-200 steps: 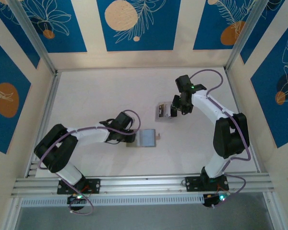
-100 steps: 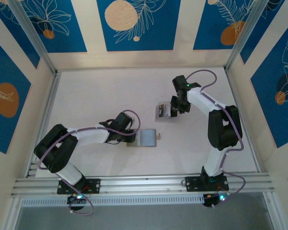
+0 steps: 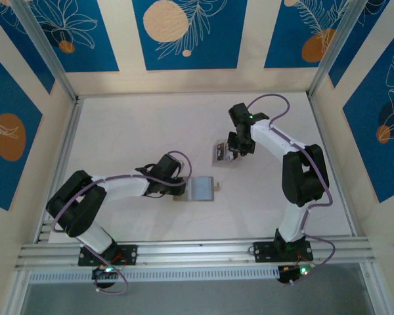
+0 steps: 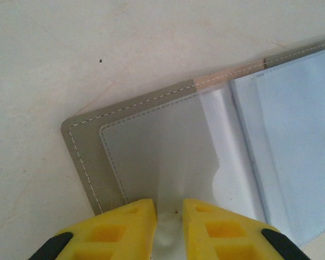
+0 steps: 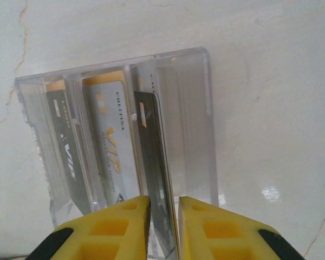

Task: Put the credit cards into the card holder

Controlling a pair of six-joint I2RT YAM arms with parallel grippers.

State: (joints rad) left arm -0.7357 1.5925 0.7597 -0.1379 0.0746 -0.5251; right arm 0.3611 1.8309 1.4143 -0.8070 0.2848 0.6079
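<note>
Card holder (image 4: 84,157) matt stitched leatherette, clear glossy pockets; rack (image 5: 195,108) transparent plastic; dark credit card (image 5: 154,162) smooth.

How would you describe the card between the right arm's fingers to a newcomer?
On the pale table, find the clear plastic slotted rack. Inside, it is the thin dark grey card, beside the silver VIP card, pinched between the yellow fingers.
</note>
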